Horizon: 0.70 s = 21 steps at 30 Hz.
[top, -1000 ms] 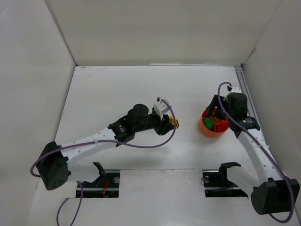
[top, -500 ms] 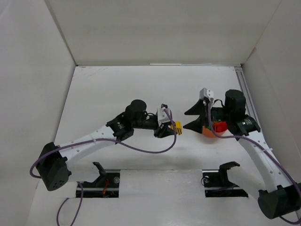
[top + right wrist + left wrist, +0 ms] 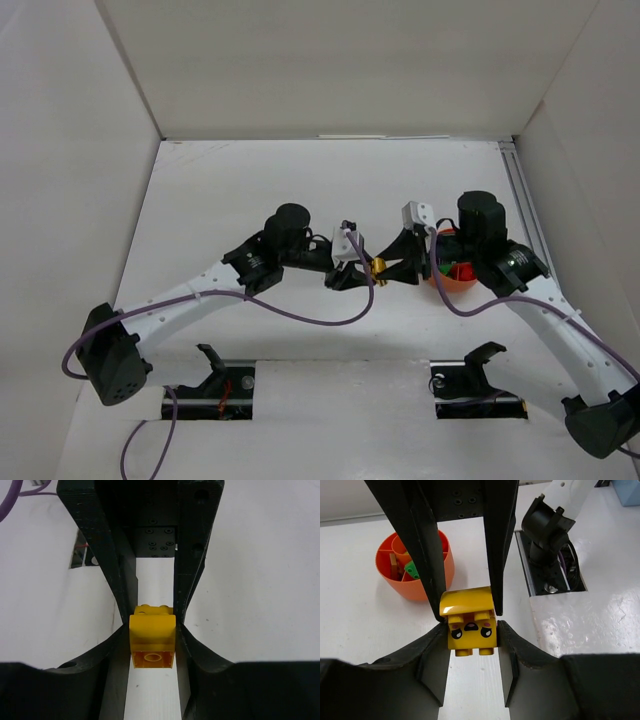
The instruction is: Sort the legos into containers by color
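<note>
A yellow lego brick [image 3: 377, 267] with a printed face hangs in the air at mid-table, joined to a second yellow brick. My left gripper [image 3: 370, 269] grips it from the left, the brick [image 3: 470, 627] sitting between its tips [image 3: 470, 632]. My right gripper [image 3: 386, 268] is shut on the second brick [image 3: 152, 640] from the right, its fingers [image 3: 427, 555] coming in opposite mine. The orange-red divided bowl [image 3: 460, 284] stands just right of the grippers and holds red, green and brownish legos. In the left wrist view the bowl [image 3: 402, 587] shows a green piece [image 3: 411, 570].
White walls [image 3: 100, 150] enclose the table on the left, back and right. Two black mounts [image 3: 215, 380] [image 3: 478, 380] sit in slots at the near edge. The right arm's base [image 3: 547, 525] is at the near right corner, and a metal rail shows behind the bowl.
My right gripper swung left, away from the bowl, and closed on the yellow brick joined to the one that my left gripper holds. My left gripper shifted slightly right toward it.
</note>
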Tool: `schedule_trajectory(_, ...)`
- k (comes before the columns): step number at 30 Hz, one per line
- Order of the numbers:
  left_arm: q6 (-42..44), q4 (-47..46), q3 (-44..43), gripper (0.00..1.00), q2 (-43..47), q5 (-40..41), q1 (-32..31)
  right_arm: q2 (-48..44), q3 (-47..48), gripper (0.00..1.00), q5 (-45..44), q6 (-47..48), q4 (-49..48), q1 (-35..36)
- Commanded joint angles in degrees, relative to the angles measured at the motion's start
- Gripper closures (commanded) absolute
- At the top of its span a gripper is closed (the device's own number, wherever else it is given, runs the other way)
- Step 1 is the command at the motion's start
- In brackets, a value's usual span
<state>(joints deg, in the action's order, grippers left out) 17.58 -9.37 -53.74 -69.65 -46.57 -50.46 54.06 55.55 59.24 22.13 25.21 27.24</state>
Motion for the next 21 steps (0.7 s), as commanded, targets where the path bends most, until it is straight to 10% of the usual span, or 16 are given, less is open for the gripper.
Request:
schedule_trajectory(1, 1.1, -1.4, -2.4, 1.0, 0.3, -3.3, -0.3, -0.1, 3.2, 0.63, -1.5, 1.7, -0.3, 1.0)
schedule_trajectory(21, -5.1, -4.6, 4.2, 1.0, 4.8, 13.7, 1.8, 0.2, 2.6, 0.97, -16.0, -4.1, -0.4, -9.9)
